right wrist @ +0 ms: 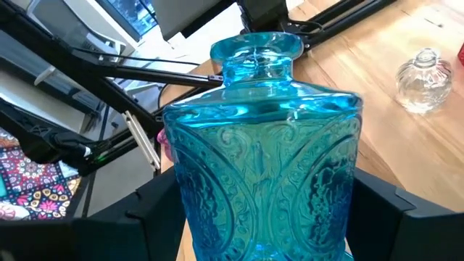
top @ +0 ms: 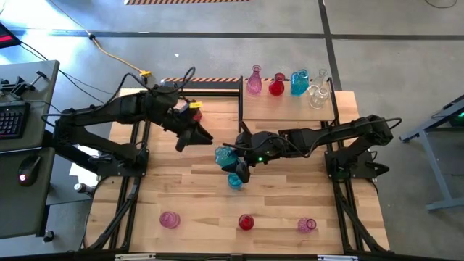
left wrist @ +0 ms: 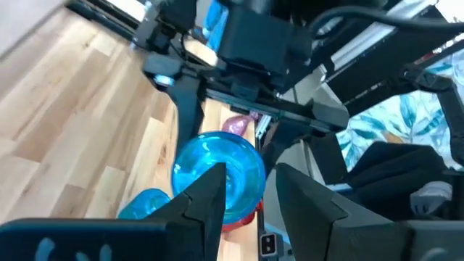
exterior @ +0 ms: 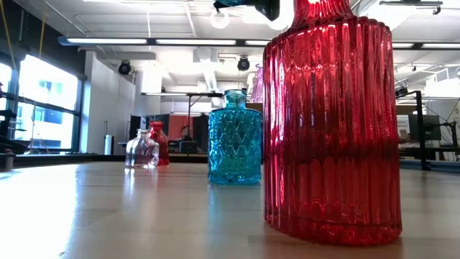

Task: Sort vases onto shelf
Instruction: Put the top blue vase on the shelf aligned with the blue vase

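Observation:
My right gripper (top: 228,156) is shut on a turquoise vase (top: 223,154) over the middle of the table, near the shelf's (top: 290,112) front left corner. My left gripper (top: 204,137) hovers open just left of that vase, nothing between its fingers (left wrist: 210,196). A second turquoise vase (top: 235,180) stands on its base on the table below them. On the shelf's far edge stand pink (top: 254,81), red (top: 276,85), turquoise (top: 299,83) and clear (top: 317,95) vases. Pink (top: 169,219), red (top: 246,222) and pink (top: 307,225) vases stand near the table's front edge. My right gripper pinches the turquoise vase's wide body by its two side edges (right wrist: 177,188) between its two fingers (right wrist: 156,210). The fingers come from the table's right, slanting a little down, and lie across the vase, whose neck (right wrist: 257,61) points up. The vase is lifted clear of the table.
The left arm's base and cables (top: 94,138) fill the table's left side. A keyboard and mouse desk (top: 18,123) stands beyond the left edge. Bare tabletop (top: 188,192) lies between the arms and the front row of vases.

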### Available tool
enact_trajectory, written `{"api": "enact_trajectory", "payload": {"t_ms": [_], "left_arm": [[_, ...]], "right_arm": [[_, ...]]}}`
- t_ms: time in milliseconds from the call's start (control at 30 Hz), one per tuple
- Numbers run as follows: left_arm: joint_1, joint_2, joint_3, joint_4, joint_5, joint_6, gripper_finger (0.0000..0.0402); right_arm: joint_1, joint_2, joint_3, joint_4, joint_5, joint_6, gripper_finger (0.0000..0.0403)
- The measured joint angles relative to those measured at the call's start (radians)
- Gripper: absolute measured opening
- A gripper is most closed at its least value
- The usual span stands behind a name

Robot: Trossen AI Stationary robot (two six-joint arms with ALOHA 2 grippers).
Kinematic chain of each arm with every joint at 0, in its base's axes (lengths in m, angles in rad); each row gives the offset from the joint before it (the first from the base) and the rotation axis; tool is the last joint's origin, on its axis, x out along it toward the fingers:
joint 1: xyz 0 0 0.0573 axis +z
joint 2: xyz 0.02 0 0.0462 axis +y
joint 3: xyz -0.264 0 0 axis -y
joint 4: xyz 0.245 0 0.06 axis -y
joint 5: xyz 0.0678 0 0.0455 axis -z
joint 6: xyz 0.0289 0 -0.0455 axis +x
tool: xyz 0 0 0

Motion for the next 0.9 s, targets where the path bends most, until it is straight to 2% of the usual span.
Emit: {"api": "enact_trajectory", "payload": {"t_ms": [333, 900], "left_arm": [[0.068, -0.040, 0.000, -0.005, 0.000, 0.035, 0.0113], [0.165, -0.039, 0.000, 0.001, -0.004, 0.024, 0.0113]], "right_arm": [[-0.001, -0.091, 0.000, -0.013, 0.038, -0.087, 0.0264], [-0.071, -0.403, 0.000, -0.264, 0.150, -0.278, 0.0271]]}}
